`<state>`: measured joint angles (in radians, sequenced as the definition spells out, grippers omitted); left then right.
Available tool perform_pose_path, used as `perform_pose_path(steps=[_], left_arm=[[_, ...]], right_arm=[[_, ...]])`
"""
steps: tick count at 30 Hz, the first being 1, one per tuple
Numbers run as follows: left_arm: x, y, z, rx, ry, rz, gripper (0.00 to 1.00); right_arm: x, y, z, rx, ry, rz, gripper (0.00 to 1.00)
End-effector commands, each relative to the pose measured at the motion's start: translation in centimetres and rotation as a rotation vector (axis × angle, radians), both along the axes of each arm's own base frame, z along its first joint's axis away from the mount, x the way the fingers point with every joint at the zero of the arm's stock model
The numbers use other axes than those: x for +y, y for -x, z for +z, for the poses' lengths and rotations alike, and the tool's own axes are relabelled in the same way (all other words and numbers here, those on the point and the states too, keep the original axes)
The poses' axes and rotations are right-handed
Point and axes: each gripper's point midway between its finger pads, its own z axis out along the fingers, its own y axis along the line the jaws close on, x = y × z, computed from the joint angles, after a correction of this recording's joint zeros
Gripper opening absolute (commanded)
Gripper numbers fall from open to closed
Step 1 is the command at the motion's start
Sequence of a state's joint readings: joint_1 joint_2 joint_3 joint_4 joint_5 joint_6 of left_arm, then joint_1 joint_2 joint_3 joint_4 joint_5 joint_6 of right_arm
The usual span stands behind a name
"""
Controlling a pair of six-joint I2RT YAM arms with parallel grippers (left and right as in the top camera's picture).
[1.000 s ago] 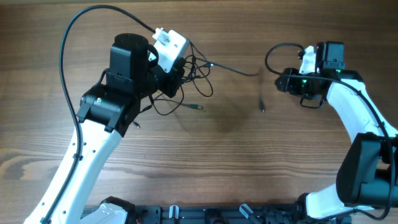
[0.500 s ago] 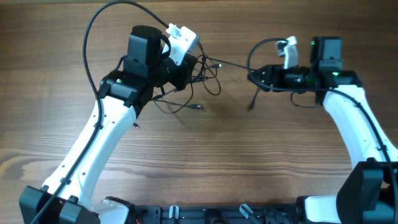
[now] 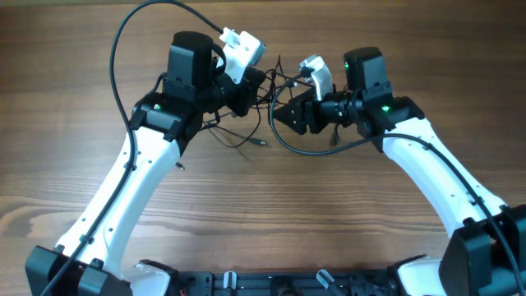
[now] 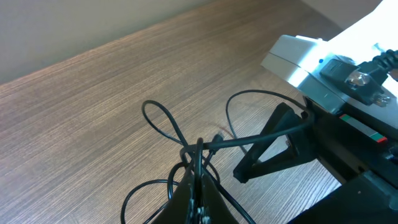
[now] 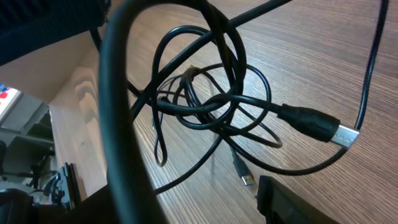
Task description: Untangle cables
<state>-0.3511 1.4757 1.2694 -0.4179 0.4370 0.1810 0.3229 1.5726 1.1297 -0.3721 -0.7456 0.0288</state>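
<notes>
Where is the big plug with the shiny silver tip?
Look at the wooden table, then at the knot of thin black cables that the left gripper holds. In the right wrist view the plug sticks out of the knot's right side. It is thick with a silver tip, unlike the tiny plug lying below.

Thin black tangled cables [image 3: 271,85] hang bunched above the brown wooden table [image 3: 82,66]. The left tool [image 3: 251,92] clamps the tangle. The right tool [image 3: 281,115], jaws apart, sits just beside it.
</notes>
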Motion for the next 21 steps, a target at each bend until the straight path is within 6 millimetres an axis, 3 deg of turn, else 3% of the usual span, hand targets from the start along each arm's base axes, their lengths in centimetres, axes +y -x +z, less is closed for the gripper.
perform_pose_path(steps=[1,11,17,21], left_arm=[[0.2,-0.4,0.7,-0.015,0.008,0.007,0.04],[3.1,-1.7,-0.2,0.014,-0.008,0.085,0.04],[2.1,-1.0,0.3,0.023,0.038,0.023,0.04],[1.4,-0.5,0.5,0.034,0.066,-0.014,0.04]], right_arm=[[0.5,-0.1,1.4,-0.018,-0.031,0.004,0.68],[1.8,1.0,3.5,-0.083,-0.13,0.132,0.7],[1.8,0.8,3.6,-0.098,-0.129,0.13,0.74],[2.0,0.5,3.9,-0.124,-0.137,0.132,0.7]])
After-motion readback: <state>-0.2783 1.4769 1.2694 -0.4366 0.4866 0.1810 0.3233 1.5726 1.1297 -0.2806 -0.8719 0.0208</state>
